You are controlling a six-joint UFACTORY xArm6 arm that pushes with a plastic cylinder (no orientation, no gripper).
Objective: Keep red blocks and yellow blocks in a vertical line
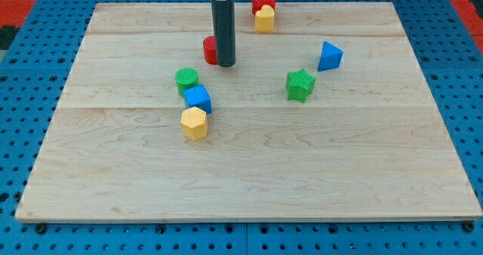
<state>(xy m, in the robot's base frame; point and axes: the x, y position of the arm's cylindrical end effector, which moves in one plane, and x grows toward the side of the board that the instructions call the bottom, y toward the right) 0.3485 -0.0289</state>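
Near the view's top, left of centre on the desk (249,179), you find the rod standing upright with my tip (226,63) resting on the wood. The arm carries no gripper, so no open or closed condition applies; the rod ends plain.

1. Red cylinder (209,50): it sits just beside my tip on the view's left, touching or almost touching the rod; the rod hides its right edge, so you cannot tell which.
2. Red star-shaped block (264,0): it lies up and to the view's right of my tip, close to the desk's top edge.
3. Yellow block (264,19): it rests directly below the red star-shaped block and touches it. Its top is rounded; it is heart-shaped.
4. Green cylinder (187,78): it lies below and to the view's left of my tip.
5. Blue cube (198,99): it sits just below and right of the green cylinder, touching it.
6. Yellow hexagonal block (194,123): it sits just under the blue cube, in contact with it, well apart from the other yellow block.
7. Green star-shaped block (300,84): it stands to the view's right of my tip, near the desk's centre.
8. Blue triangular block (329,56): it stands up and right of the green star-shaped block, apart from it.
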